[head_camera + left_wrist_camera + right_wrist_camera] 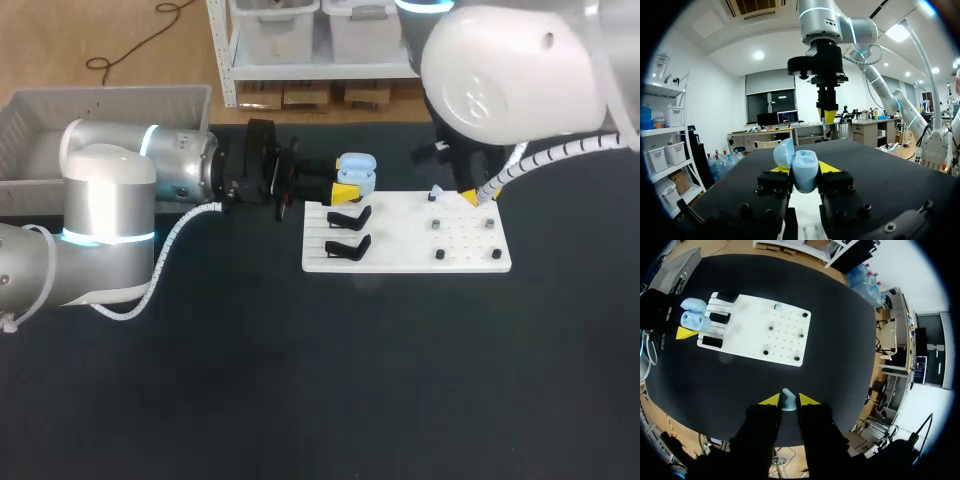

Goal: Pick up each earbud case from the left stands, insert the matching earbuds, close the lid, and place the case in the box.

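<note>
Standing by the tabletop, I see the left arm reaching in level, its jaws clenched on the pale blue earbud case, a yellow tip pressed to each flank of the lower shell. The case sits in that grip at the stand end of the white board, close by the black stands, with its lid swung open. The right arm hangs over the board's other end, its jaws grasping a small pale earbud. The box waits well off behind the left arm.

To my eye the case is light, hard, glossy plastic with rounded sides, so it probably slips or rolls under a loose pinch. The lower shell, taken across its flanks, seems the right place to hold it, as that leaves the lid and the wells free. The hinge looks the weakest part, so I would keep any push off the open lid. The earbud is tiny and smooth and could easily twist in the jaws, so seating it likely calls for gentle, well-aligned pressure.
</note>
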Robot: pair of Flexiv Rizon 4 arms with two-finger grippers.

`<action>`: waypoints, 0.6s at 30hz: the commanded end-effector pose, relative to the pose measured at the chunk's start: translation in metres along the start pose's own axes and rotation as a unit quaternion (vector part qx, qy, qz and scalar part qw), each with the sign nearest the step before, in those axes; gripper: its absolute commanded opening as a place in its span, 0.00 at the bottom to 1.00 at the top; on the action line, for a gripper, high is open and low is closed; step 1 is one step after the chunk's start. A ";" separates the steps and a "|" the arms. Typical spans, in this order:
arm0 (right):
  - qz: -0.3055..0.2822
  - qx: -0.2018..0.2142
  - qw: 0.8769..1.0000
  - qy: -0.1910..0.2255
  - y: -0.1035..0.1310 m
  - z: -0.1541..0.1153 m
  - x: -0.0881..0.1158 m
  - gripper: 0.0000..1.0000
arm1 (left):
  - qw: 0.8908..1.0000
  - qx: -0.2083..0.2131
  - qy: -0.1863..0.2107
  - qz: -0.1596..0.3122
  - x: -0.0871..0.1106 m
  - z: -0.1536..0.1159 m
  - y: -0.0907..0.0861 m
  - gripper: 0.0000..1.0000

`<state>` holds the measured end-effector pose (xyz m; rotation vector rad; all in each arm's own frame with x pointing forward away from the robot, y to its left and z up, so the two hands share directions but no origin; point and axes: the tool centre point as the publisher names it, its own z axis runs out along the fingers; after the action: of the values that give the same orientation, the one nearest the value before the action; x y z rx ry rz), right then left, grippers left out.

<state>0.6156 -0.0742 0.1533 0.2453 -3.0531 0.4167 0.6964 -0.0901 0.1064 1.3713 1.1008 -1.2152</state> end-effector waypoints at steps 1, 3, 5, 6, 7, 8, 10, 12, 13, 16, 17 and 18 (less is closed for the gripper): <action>0.000 -0.001 1.000 -0.004 -0.002 0.001 0.003 0.00 | 1.000 -0.001 -0.001 0.001 0.001 0.000 0.000 0.00; 0.000 -0.001 1.000 -0.004 -0.002 0.001 0.003 0.00 | 1.000 -0.001 -0.001 0.001 0.001 0.000 0.000 0.00; 0.000 -0.001 1.000 -0.004 -0.002 0.001 0.003 0.00 | 1.000 -0.001 -0.001 0.001 0.001 0.000 0.000 0.00; 0.000 -0.001 1.000 -0.004 -0.002 0.001 0.003 0.00 | 1.000 -0.001 -0.001 0.001 0.001 0.000 0.000 0.00; 0.000 -0.001 1.000 -0.004 -0.002 0.001 0.003 0.00 | 1.000 -0.001 -0.001 0.001 0.001 0.000 0.000 0.00; 0.005 0.014 1.000 0.005 0.002 0.000 -0.001 0.00 | 1.000 -0.001 -0.001 0.001 0.001 0.000 0.000 0.00; 0.015 0.001 1.000 0.005 0.006 -0.001 -0.010 0.00 | 1.000 -0.001 -0.001 0.001 0.001 0.000 0.000 0.00; 0.024 0.003 1.000 0.013 0.010 0.000 -0.017 0.00 | 1.000 0.006 0.000 0.008 0.000 0.004 -0.001 0.00; 0.030 -0.010 0.999 0.017 0.011 -0.001 -0.020 0.00 | 1.000 0.007 0.000 0.008 0.000 0.007 -0.002 0.00; 0.077 -0.002 0.995 0.065 0.008 0.004 -0.028 0.00 | 1.000 0.008 -0.007 0.015 -0.004 0.013 -0.002 0.00; 0.099 -0.022 0.993 0.066 0.005 0.003 -0.030 0.00 | 1.000 0.007 -0.009 0.016 -0.006 0.014 -0.003 0.00; 0.120 -0.031 0.990 0.066 0.003 0.001 -0.031 0.00 | 1.000 0.007 -0.011 0.017 -0.006 0.015 -0.003 0.00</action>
<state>0.6282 -0.0698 0.1459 -0.0069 -3.0426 0.3886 0.6904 -0.1009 0.1134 1.3840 1.0555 -1.2164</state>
